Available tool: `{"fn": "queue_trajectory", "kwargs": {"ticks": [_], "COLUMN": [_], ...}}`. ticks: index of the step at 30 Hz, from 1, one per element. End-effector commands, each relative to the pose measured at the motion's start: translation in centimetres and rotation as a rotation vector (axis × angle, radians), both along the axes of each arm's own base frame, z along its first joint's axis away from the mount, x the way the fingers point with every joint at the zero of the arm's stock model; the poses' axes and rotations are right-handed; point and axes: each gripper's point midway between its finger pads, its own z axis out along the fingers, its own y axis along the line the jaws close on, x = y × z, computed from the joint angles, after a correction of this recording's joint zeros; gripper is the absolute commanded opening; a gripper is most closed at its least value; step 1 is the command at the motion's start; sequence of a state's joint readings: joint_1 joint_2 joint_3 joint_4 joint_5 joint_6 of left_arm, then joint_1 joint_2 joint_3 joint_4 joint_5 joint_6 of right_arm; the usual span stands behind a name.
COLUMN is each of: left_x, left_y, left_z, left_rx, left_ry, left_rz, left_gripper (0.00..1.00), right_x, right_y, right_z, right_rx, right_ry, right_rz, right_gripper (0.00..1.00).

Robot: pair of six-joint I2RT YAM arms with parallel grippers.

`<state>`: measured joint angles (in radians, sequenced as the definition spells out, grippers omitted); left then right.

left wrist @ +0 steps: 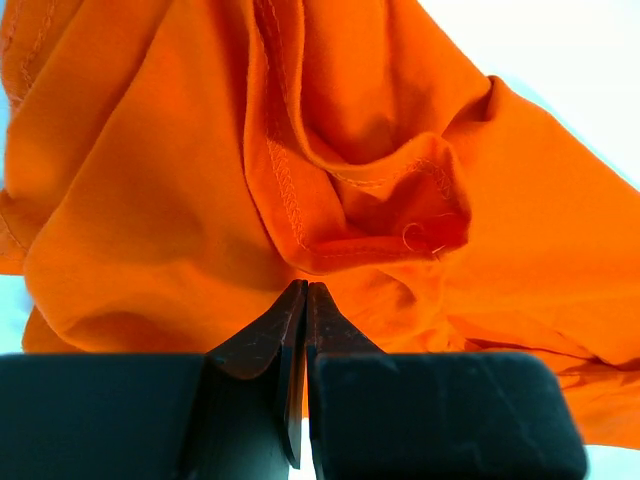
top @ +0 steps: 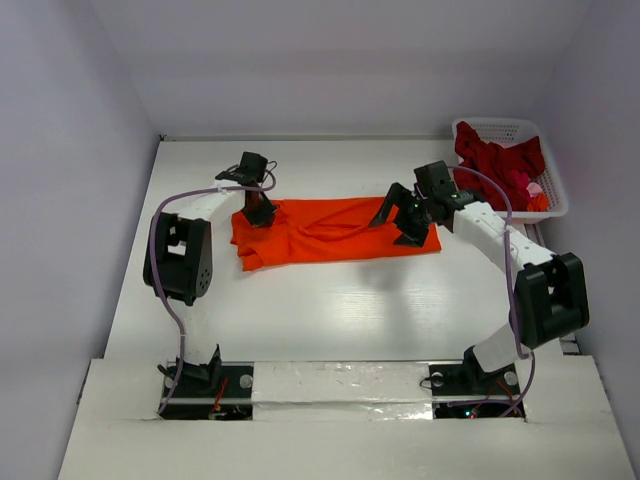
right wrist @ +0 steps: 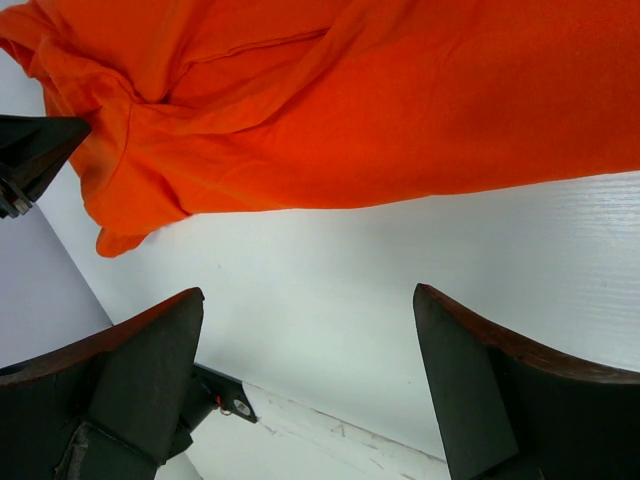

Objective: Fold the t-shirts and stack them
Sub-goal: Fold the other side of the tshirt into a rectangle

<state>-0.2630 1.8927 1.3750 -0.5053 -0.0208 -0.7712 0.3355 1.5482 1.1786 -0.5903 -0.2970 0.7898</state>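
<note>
A white table [top: 330, 320] stands enclosed by plain pale lavender walls [top: 330, 70], evenly lit.

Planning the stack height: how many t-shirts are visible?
4 distinct: an orange t-shirt spread on the table, a heap of dark red, pink and orange ones in the basket. The heap may hide more.

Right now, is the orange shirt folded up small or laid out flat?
Laid out, not folded small: the orange shirt stretches across the table, wrinkled at one end where the left pincer is shut on it.

My left arm [top: 205, 205] and right arm [top: 490, 225] are white links with black joint housings [top: 180, 258], lilac cables [top: 178, 322]; right gripper [right wrist: 307, 290] fingers [right wrist: 150, 370] dark wedges.
</note>
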Motion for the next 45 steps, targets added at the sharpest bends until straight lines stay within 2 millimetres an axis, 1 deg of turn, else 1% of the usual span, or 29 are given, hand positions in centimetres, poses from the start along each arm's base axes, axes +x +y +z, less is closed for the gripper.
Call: {"fn": "queue_trajectory", "kwargs": {"ticks": [1, 2, 4, 5, 7, 8, 10, 11, 13, 14, 16, 17, 19, 22, 23, 24, 25, 26, 28, 29, 31, 32, 34, 35, 37, 38, 40, 41, 45], "left_x": [1.0, 1.7, 2.5, 3.6, 4.7, 5.7, 6.7, 7.8, 8.7, 9.7, 10.3, 10.8, 11.0, 10.5, 9.6, 9.1, 9.1, 7.1, 5.7, 4.4, 2.8, 1.5, 0.8, -0.1, -0.3, -0.4, -0.1, 0.2, 1.2], "left_y": [-0.1, -0.4, -0.6, -0.8, -0.9, -1.1, -1.4, -1.7, -2.0, -2.3, -2.7, -2.9, -3.2, -2.8, -2.5, -2.2, -1.9, -1.2, -0.7, -0.3, 0.4, 0.8, 1.3, 1.6, 1.6, 1.7, 1.5, 1.4, 1.0], "left_z": [1.8, 1.8, 1.5, 1.4, 1.4, 1.3, 1.2, 1.2, 1.3, 1.5, 1.7, 2.1, 2.7, 4.6, 5.6, 6.2, 7.7, 7.8, 8.3, 8.4, 7.5, 6.4, 5.3, 4.2, 3.3, 2.5, 1.7, 1.0, -0.7], "left_rx": [0.009, 0.007, 0.011, 0.012, 0.021, 0.023, 0.024, 0.02, 0.017, 0.014, 0.0, -0.006, -0.019, -0.02, -0.017, -0.009, -0.002, 0.007, 0.019, 0.027, 0.053, 0.066, 0.081, 0.089, 0.091, 0.096, 0.095, 0.097, 0.106], "left_ry": [-0.054, -0.061, -0.056, -0.061, -0.07, -0.079, -0.084, -0.095, -0.097, -0.111, -0.112, -0.126, -0.142, -0.178, -0.19, -0.196, -0.229, -0.214, -0.219, -0.21, -0.169, -0.137, -0.128, -0.103, -0.093, -0.074, -0.059, -0.044, 0.005], "left_rz": [-0.004, -0.004, -0.008, -0.009, -0.012, -0.013, -0.015, -0.015, -0.018, -0.018, -0.026, -0.028, -0.031, -0.028, -0.028, -0.028, -0.02, -0.018, -0.026, -0.031, -0.041, -0.044, -0.039, -0.037, -0.032, -0.029, -0.032, -0.037, -0.046], "left_gripper": [0.0, 0.0, 0.0, 0.0, 0.0, 0.0, 0.0, 0.0, 0.0, 0.0, 0.0, 0.0, 0.0, 0.0, 0.0, 0.0, 0.0, 0.0, 0.0, 0.0, 0.0, 0.0, 0.0, 0.0, 0.0, 0.0, 0.0, 0.0, 0.0], "right_x": [0.3, 0.3, 0.2, 0.2, 0.1, 0.1, 0.0, 0.0, -0.1, -0.1, -0.2, -0.2, -0.2, -0.1, -0.2, -0.1, -0.1, -0.1, -0.1, -0.1, 0.0, 0.0, 0.1, 0.1, 0.1, 0.1, 0.0, 0.0, -0.2], "right_y": [0.6, 0.5, 0.5, 0.5, 0.4, 0.3, 0.2, 0.2, 0.1, 0.1, 0.0, 0.0, 0.0, -0.1, 0.0, 0.0, 0.0, 0.0, 0.0, 0.1, 0.2, 0.3, 0.4, 0.5, 0.5, 0.5, 0.4, 0.3, 0.2], "right_z": [1.0, 1.0, 1.0, 1.0, 1.1, 1.1, 1.2, 1.2, 1.3, 1.4, 1.4, 1.5, 1.5, 1.7, 1.7, 1.7, 1.8, 1.8, 1.7, 1.7, 1.7, 1.7, 1.7, 1.9, 2.0, 2.1, 2.1, 2.1, 2.1], "right_rx": [0.026, 0.027, 0.025, 0.024, 0.019, 0.016, 0.014, 0.013, 0.01, 0.009, 0.006, 0.006, 0.007, 0.005, 0.006, 0.006, 0.008, 0.009, 0.009, 0.011, 0.018, 0.023, 0.031, 0.036, 0.036, 0.034, 0.031, 0.029, 0.021], "right_ry": [-0.047, -0.049, -0.048, -0.047, -0.05, -0.051, -0.052, -0.052, -0.053, -0.055, -0.058, -0.058, -0.058, -0.062, -0.062, -0.063, -0.064, -0.066, -0.063, -0.063, -0.062, -0.061, -0.06, -0.061, -0.065, -0.067, -0.068, -0.069, -0.073], "right_rz": [0.013, 0.013, 0.012, 0.013, 0.013, 0.012, 0.011, 0.01, 0.008, 0.006, 0.003, 0.003, 0.004, 0.004, 0.004, 0.004, 0.005, 0.005, 0.004, 0.006, 0.005, 0.008, 0.006, 0.007, 0.009, 0.007, 0.009, 0.01, 0.008], "right_gripper": [0.91, 0.91, 0.91, 0.91, 0.91, 0.91, 0.91, 0.91, 0.91, 0.91, 0.91, 0.91, 0.91, 0.91, 0.91, 0.91, 0.91, 0.91, 0.91, 0.91, 0.91, 0.91, 0.91, 0.91, 0.91, 0.91, 0.91, 0.91, 0.91]}}
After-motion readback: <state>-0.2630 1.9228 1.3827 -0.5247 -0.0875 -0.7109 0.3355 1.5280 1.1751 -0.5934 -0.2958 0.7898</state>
